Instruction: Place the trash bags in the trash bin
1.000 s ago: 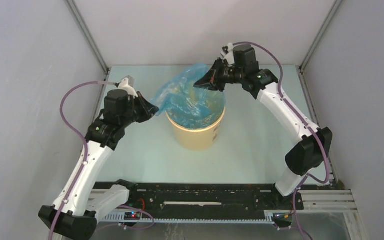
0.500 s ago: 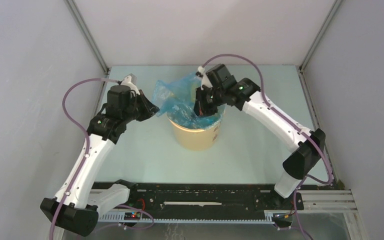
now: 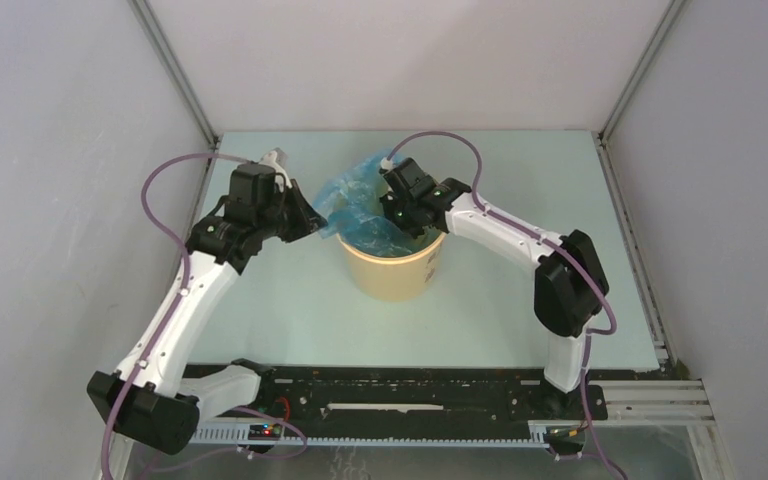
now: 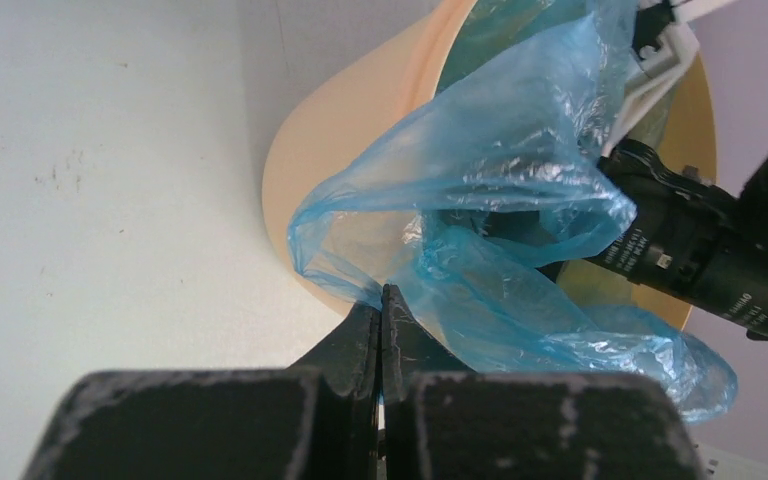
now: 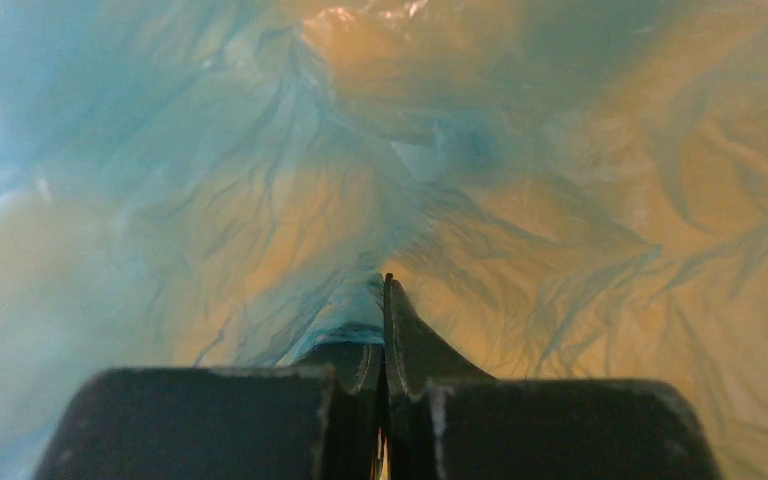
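The trash bin (image 3: 392,278) stands upright at the middle of the table (image 3: 260,300), mouth up. The light-blue trash bag (image 3: 356,190) is partly inside it and partly spilling over the rim between 9 and 12 o'clock. Seen from above, the bag's long axis runs from the 10 o'clock side of the rim, outside the bin, down into the bin toward 4 o'clock.

The left gripper (image 3: 322,228), just outside the rim at 9 o'clock, has its jaws pressed together on a fold of the bag's edge. The right gripper (image 3: 412,226) reaches down through the mouth from about 3 o'clock, and the overhead view hides its tips.

The left wrist camera shows that pinch plainly: film bunched at the closed tips, a loose loop ballooning above them, and the right arm (image 4: 705,255) dark at 3 o'clock. Only the right wrist camera sees inside, where wrinkled blue film lines the tan wall. There the right fingers are closed, with a strip of film caught between them.
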You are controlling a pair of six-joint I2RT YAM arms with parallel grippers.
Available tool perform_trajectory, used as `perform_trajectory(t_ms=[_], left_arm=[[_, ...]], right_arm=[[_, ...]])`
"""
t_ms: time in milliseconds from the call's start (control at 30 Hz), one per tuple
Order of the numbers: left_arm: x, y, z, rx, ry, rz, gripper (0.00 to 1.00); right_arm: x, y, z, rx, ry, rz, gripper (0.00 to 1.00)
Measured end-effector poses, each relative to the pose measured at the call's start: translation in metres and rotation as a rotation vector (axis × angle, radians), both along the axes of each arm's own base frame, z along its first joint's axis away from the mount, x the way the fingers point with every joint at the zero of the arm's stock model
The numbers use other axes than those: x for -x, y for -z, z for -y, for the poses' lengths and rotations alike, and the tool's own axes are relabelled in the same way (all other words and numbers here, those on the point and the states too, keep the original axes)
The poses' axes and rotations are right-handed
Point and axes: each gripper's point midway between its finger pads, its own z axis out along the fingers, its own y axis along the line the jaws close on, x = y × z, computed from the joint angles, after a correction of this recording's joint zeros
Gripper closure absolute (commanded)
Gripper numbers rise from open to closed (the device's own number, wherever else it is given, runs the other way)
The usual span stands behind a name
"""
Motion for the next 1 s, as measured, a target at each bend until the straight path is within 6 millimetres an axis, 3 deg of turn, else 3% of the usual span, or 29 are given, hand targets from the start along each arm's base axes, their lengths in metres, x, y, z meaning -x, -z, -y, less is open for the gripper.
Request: perform_trajectory(t_ms=[133, 233, 333, 467, 533, 633, 800, 1000], left_arm=[[0.004, -0.002, 0.005, -0.015, 0.016, -0.007, 1.0], [0.006, -0.015, 0.005, -0.026, 0.021, 0.028, 1.0], [0.01, -0.033, 0.003, -0.029, 0.025, 0.085, 1.0], [0.021, -0.047, 0.001, -0.024, 0.052, 0.144, 1.0], [0.029, -0.049, 0.002, -0.023, 0.076, 0.161, 1.0], [0.035, -0.05, 0.003, -0.022, 0.096, 0.172, 1.0], [0.035, -0.048, 0.01, -0.003, 0.122, 0.169, 1.0], [0.03, -0.039, 0.016, -0.002, 0.14, 0.138, 1.0]], right_arm=[[0.002, 0.01, 0.004, 0.04, -0.013, -0.017, 1.0], [0.009, -0.005, 0.008, 0.024, -0.032, -0.019, 1.0], [0.017, -0.038, 0.015, -0.028, -0.04, -0.006, 1.0], [0.034, -0.099, 0.027, -0.173, -0.069, 0.041, 1.0], [0.041, -0.12, 0.036, -0.232, -0.079, 0.061, 1.0], [0.045, -0.134, 0.047, -0.283, -0.083, 0.081, 1.0], [0.012, -0.143, 0.039, -0.343, -0.06, 0.158, 1.0], [-0.041, -0.134, 0.005, -0.363, -0.022, 0.278, 1.0]])
